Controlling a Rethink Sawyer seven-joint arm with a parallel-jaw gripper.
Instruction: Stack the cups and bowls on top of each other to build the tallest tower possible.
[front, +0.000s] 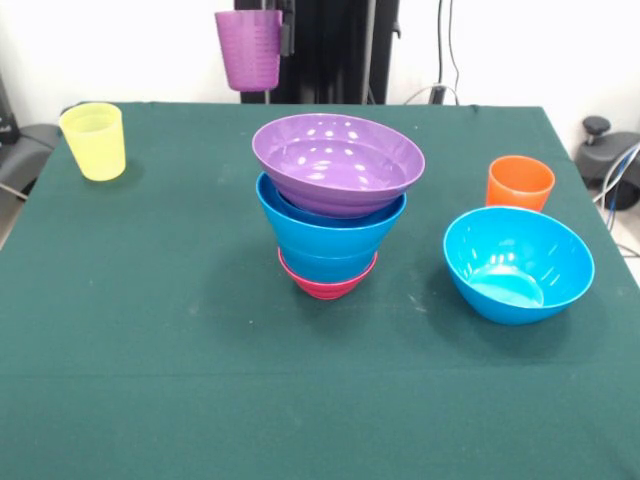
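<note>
Front view, read from left to right, puts the job somewhere past its middle. At the far left a translucent yellow cup (94, 140) stands upright on the green worktop (180, 330), well apart from everything else and not yet part of any stack. Next along, at the top edge, a translucent purple cup (249, 48) hangs clear above the worktop's far side against the dark arm; its right rim appears caught by the hand (287, 35), though only a small dark part shows beside the cup. The fingers look clamped on that rim, since nothing else bears the cup up.

At the centre stands the tower (335, 215): a small magenta bowl (327, 286) at the base, blue bowls (330, 235) nested above it (at least two rims can be told apart), and a wide purple bowl (338, 163) on top, tilted so that its mouth faces somewhat toward the camera. That tilt looks to me like the weak spot for anything set inside it.

Further right, an orange cup (520, 183) stands upright, and just in front of it a loose blue bowl (518, 262) stands upright on the worktop, mouth up.

Judged from this, four or so bowls are stacked. Left to do: the lifted purple cup is not yet on the tower, and the yellow cup, orange cup and loose blue bowl are all unplaced. That bowl is wide enough that it may fit poorly above the purple one.
</note>
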